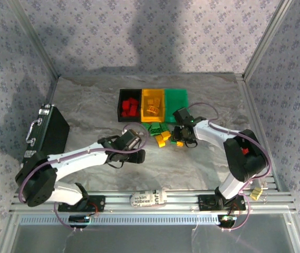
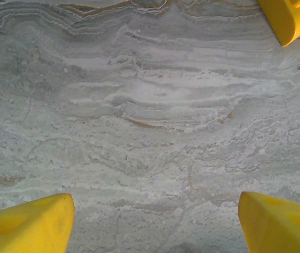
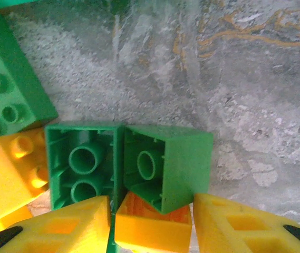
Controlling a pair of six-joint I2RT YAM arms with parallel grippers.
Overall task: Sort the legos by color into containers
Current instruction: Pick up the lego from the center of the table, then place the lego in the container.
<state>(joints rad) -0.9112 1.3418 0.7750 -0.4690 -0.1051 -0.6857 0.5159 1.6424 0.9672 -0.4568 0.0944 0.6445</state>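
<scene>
Orange lego (image 3: 150, 233) between right end effector (image 3: 151, 203) fingers, green legos (image 3: 168, 158) beyond

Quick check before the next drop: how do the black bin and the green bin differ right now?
Contents: the black bin holds several red bricks; the green bin shows no bricks that I can make out.
Position: the black bin sits at the left end of the row, the green bin at the right end.
Shared: both are open-topped and joined to the orange bin between them.
</scene>
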